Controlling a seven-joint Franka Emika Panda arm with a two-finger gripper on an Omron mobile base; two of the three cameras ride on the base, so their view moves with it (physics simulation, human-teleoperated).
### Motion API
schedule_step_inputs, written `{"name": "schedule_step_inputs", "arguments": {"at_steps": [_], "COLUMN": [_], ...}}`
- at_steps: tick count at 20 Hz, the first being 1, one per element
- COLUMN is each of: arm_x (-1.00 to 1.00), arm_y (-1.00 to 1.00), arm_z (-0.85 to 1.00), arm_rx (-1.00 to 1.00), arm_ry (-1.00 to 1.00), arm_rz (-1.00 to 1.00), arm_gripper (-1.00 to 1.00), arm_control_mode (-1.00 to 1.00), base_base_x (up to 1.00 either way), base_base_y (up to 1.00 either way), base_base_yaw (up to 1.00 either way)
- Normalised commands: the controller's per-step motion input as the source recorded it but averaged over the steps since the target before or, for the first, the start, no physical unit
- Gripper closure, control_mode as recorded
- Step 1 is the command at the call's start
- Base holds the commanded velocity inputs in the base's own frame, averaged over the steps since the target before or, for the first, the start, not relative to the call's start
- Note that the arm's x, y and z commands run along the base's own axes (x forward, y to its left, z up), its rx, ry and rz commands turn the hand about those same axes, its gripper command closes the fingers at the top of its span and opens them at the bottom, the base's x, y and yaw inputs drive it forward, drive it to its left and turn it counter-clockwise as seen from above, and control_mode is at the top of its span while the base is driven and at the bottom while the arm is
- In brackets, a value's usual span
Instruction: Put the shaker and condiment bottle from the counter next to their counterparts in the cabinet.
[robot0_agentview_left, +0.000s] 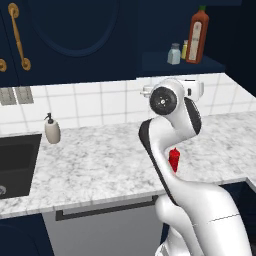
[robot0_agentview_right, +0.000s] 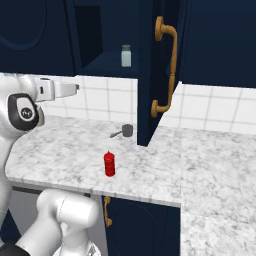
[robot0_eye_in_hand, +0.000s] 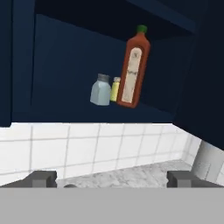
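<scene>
The shaker (robot0_eye_in_hand: 101, 90) is standing on the cabinet (robot0_eye_in_hand: 65, 61) shelf, just beside the small shaker (robot0_eye_in_hand: 115, 89) and the tall bottle (robot0_eye_in_hand: 133, 70) to its right. Below, the condiment bottle (robot0_agentview_right: 109, 164) is standing upright near the counter's (robot0_agentview_right: 210, 165) front edge, with a soap dispenser (robot0_agentview_left: 52, 129) sitting near the sink (robot0_agentview_left: 17, 162).

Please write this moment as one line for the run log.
shaker: on cabinet shelf beside yellow shaker | red bottle: on counter | gripper: jaws open, empty
</scene>
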Motion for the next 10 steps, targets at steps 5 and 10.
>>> {"name": "schedule_step_inputs", "arguments": {"at_steps": [5,10], "arm_x": [-0.07,-0.06], "arm_y": [-0.26,0.07], "arm_z": [-0.49,-0.61], "arm_rx": [0.26,0.42], "arm_ry": [-0.10,-0.09], "arm_rz": [-0.24,-0.12], "arm_gripper": [-1.00,-1.00], "arm_control_mode": [-1.00,-1.00], "base_base_x": [0.00,0.00], "base_base_y": [0.00,0.00], "base_base_yaw": [0.00,0.00]}}
